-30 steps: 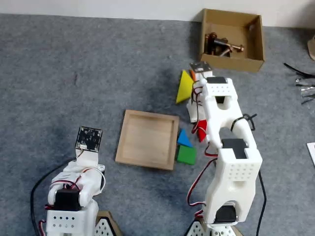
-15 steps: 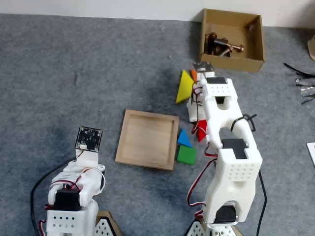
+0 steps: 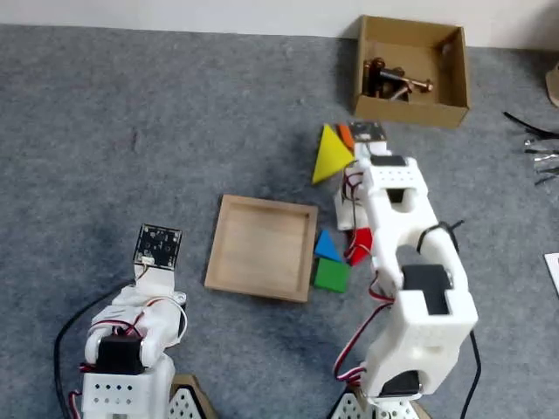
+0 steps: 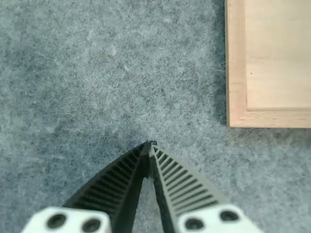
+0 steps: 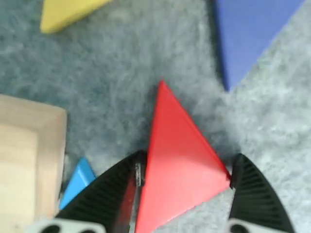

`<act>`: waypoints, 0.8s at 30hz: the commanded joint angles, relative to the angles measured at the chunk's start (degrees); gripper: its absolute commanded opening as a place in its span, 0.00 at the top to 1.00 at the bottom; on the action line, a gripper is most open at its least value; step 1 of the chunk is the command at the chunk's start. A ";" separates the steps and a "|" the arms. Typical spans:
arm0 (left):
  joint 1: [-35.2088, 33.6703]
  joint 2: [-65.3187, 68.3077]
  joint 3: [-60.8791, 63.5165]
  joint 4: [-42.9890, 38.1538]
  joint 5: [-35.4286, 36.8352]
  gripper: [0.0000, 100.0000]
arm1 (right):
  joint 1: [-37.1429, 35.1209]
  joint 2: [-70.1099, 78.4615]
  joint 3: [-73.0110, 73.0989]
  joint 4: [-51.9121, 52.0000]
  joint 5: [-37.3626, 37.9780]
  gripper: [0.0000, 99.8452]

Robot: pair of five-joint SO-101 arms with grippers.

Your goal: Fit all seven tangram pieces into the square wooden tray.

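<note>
Grey felt covers the table in the high view. The red triangle (image 3: 359, 244) sits under the right arm, near the wooden tray (image 3: 262, 247), which has nothing in it. I think the arm should lift the piece over the rim, then lay it flat in a corner. I count one tray, one cardboard box (image 3: 410, 61), two arms and five pieces: the red one, one yellow triangle (image 3: 332, 155), one orange piece (image 3: 346, 133), one light blue triangle (image 3: 326, 246) and one green square (image 3: 331, 275).

From the left wrist, the left gripper (image 4: 149, 144) is closed tight with nothing in it, near one tray corner.

From the right wrist, the right gripper (image 5: 189, 158) pinches the red triangle by its sides, jaws spread wide. A firm, level hold should stop it tipping. One dark blue piece (image 5: 248, 34) lies near, which makes six pieces.
</note>
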 commanded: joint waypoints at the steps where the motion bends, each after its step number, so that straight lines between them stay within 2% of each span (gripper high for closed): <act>1: -0.57 -0.31 1.10 0.18 -0.53 0.99 | 0.66 -4.53 2.59 -1.71 -0.62 0.73; 7: -0.57 -0.31 1.10 0.18 -0.53 0.99 | 0.57 -4.44 3.03 -3.03 -0.26 0.63; 24: -0.57 -0.31 1.10 0.18 -0.53 0.99 | -0.13 -4.44 3.38 -0.31 -5.19 0.63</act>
